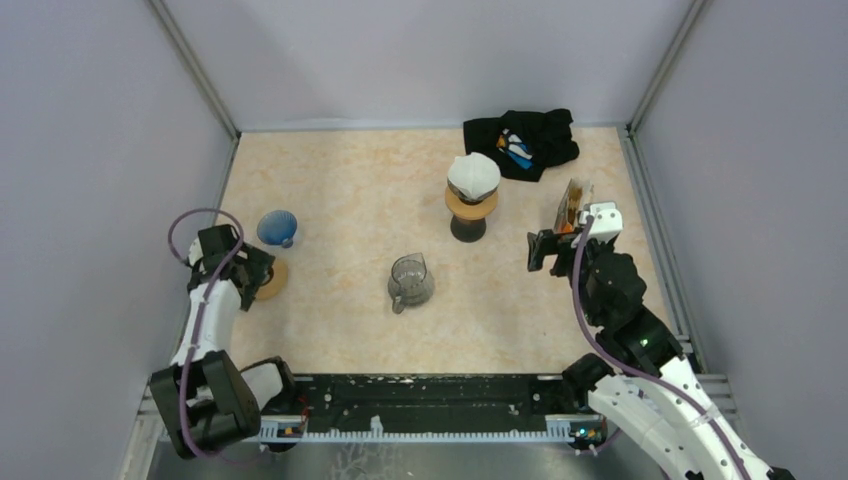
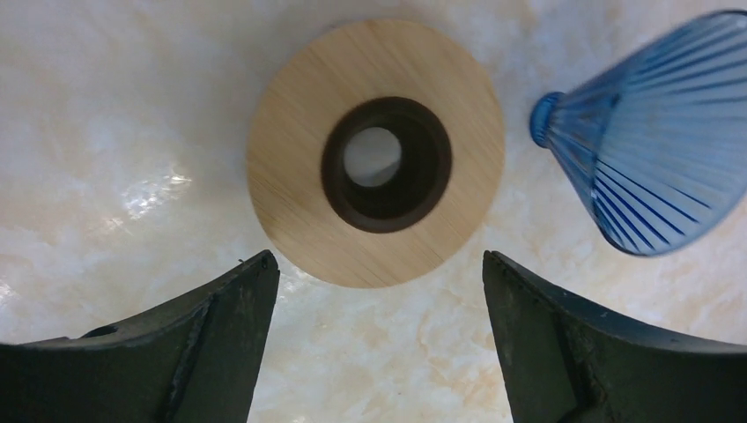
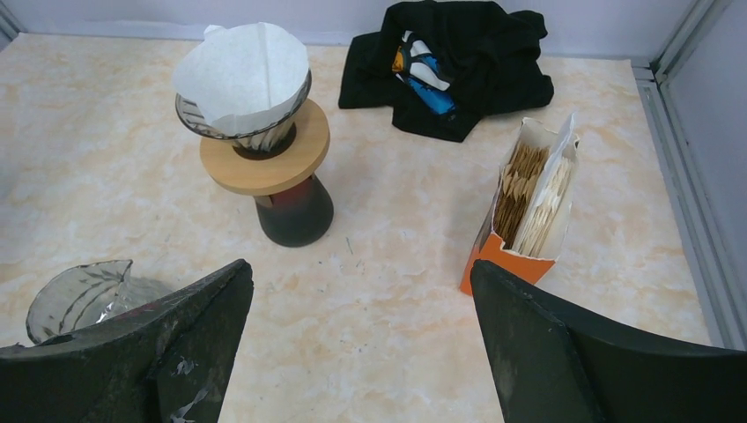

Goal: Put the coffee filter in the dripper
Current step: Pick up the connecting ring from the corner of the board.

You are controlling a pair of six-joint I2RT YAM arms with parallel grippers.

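A white paper coffee filter (image 1: 473, 173) (image 3: 244, 76) sits inside a clear glass dripper (image 3: 248, 132) on a wooden ring over a dark stand (image 1: 470, 210) at the back middle. A blue ribbed dripper (image 1: 277, 227) (image 2: 656, 137) lies on its side on the table at the left, beside a loose wooden ring with a dark centre (image 2: 376, 154). My left gripper (image 1: 252, 268) (image 2: 379, 273) hovers open and empty just above that ring. My right gripper (image 1: 540, 250) (image 3: 361, 282) is open and empty, right of the stand.
An orange box of filters (image 1: 573, 207) (image 3: 528, 207) stands by the right gripper. A black cloth (image 1: 522, 141) (image 3: 458, 70) lies at the back right. A clear glass dripper or pitcher (image 1: 410, 281) (image 3: 79, 295) sits mid-table. Grey walls enclose the table.
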